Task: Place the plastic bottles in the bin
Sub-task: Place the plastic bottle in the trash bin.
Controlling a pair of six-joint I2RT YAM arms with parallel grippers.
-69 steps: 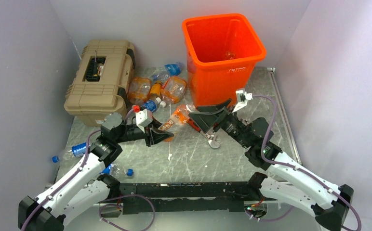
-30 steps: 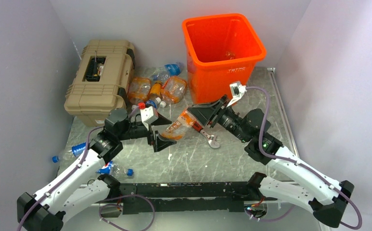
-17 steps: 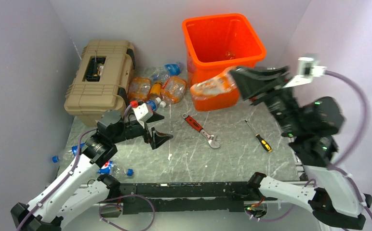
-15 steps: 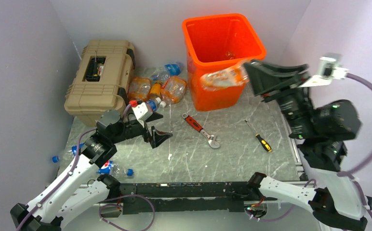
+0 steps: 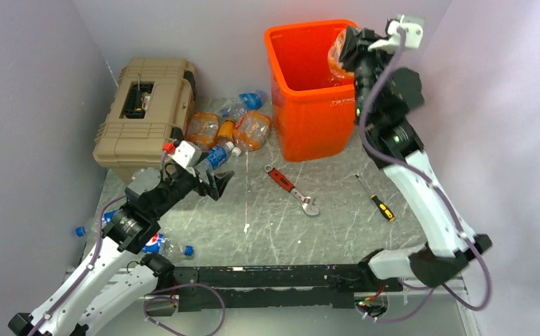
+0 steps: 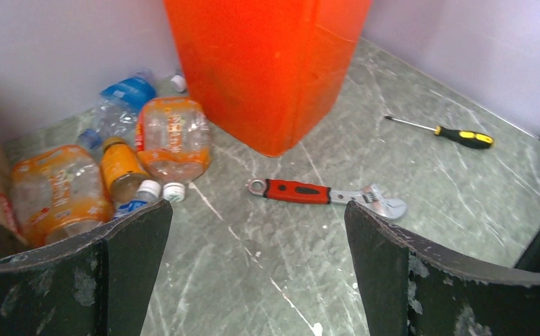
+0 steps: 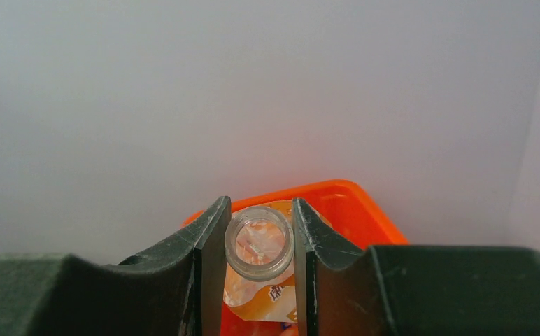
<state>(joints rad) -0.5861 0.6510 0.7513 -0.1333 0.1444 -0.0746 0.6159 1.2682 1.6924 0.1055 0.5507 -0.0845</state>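
Note:
My right gripper (image 5: 347, 50) is raised over the right side of the bin (image 5: 302, 31), shut on the open neck of a crushed orange bottle (image 5: 337, 59). In the right wrist view the bottle (image 7: 271, 294) hangs from the gripper (image 7: 259, 210) above the bin's rim (image 7: 351, 192). Well above the table, my left gripper (image 5: 217, 185) is open and holds nothing (image 6: 257, 208). Several orange bottles (image 5: 202, 129) (image 6: 173, 136) and a blue-labelled one (image 5: 250, 101) (image 6: 124, 98) lie left of the bin's wall (image 6: 267, 63). Two more bottles (image 5: 113, 218) (image 5: 169, 246) lie by the left arm.
A tan toolbox (image 5: 145, 115) stands at the back left. A red-handled wrench (image 5: 292, 190) (image 6: 323, 194) and a small screwdriver (image 5: 378, 199) (image 6: 449, 133) lie on the table in front of the bin. Walls close in on three sides.
My right arm has taken the orange bottle from my left gripper and swung it up over the bin. The left gripper has drawn back to the left, now open.

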